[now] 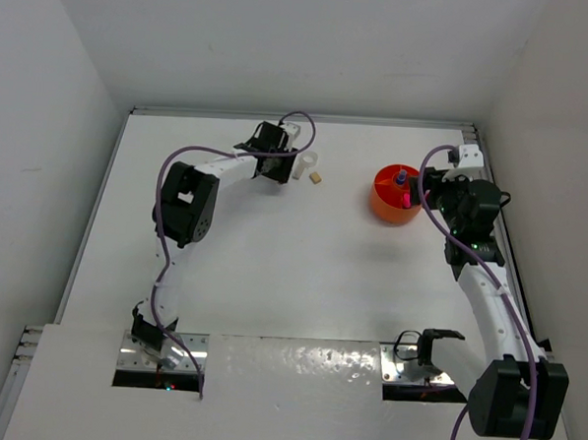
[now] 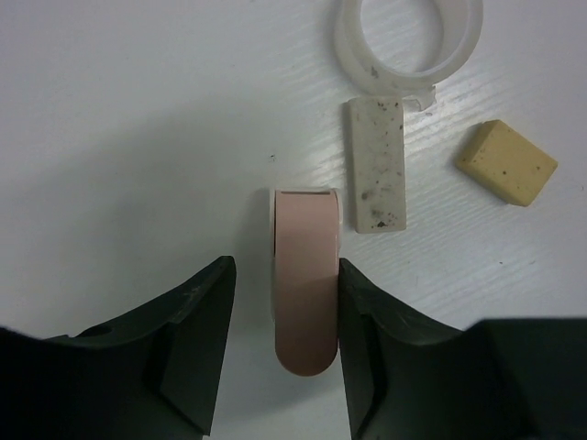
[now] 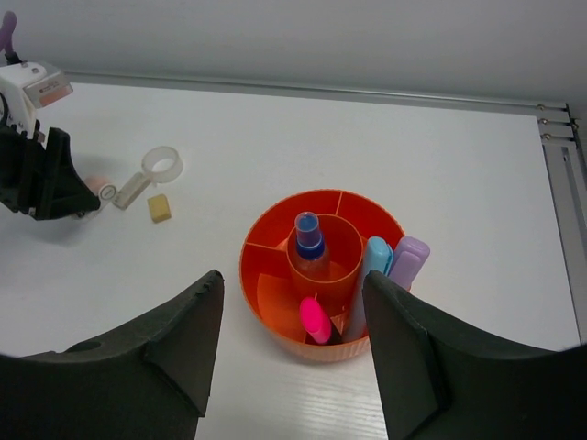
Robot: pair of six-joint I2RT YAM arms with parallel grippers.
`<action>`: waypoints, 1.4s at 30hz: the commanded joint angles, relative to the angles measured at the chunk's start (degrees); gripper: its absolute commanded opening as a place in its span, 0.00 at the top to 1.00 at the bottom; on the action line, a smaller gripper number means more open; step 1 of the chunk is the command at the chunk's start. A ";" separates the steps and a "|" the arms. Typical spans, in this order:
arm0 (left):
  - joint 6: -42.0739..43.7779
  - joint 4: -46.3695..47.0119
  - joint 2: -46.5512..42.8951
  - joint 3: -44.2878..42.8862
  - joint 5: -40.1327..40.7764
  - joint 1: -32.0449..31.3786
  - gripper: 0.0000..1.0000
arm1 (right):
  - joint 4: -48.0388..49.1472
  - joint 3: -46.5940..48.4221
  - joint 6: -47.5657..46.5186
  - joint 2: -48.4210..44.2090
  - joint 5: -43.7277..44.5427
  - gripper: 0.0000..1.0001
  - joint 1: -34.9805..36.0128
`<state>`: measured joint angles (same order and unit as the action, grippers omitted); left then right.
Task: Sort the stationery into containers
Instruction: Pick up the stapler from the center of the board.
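Note:
My left gripper (image 2: 286, 271) is open and straddles a pastel pink piece (image 2: 305, 234) that lies on the table; the right finger touches it and the left finger stands apart. A clear ring (image 2: 408, 41), a white speckled block (image 2: 377, 165) and a tan block (image 2: 506, 162) lie just beyond. My right gripper (image 3: 293, 280) is open and empty, hovering over the orange tub (image 3: 303, 346). The tub holds a small blue bottle (image 3: 309, 240) in its centre cup, a pink marker (image 3: 315, 321), a pastel blue piece (image 3: 369, 270) and a lilac piece (image 3: 409, 259).
In the top view the tub (image 1: 383, 207) sits at the far right by my right gripper (image 1: 429, 193). The ring (image 1: 299, 166) and tan block (image 1: 316, 178) lie at the far middle beside my left gripper (image 1: 275, 145). White walls enclose the table.

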<state>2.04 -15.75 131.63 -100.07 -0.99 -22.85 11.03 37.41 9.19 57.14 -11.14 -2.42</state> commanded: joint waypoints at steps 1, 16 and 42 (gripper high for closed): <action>1.47 0.89 -0.15 0.05 -2.17 -0.26 0.56 | 0.57 0.74 -1.02 -0.46 0.77 0.39 0.39; 19.18 9.90 -13.13 3.79 -13.04 3.51 1.00 | -6.34 6.17 -8.72 1.21 -8.09 0.39 0.74; 14.74 31.75 -33.55 21.32 -71.60 0.35 1.00 | -30.53 42.83 -31.60 27.84 -34.39 0.31 20.87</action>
<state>14.74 15.05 100.20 -78.63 -69.23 -22.31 -20.40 76.38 -21.19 84.55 -42.76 17.82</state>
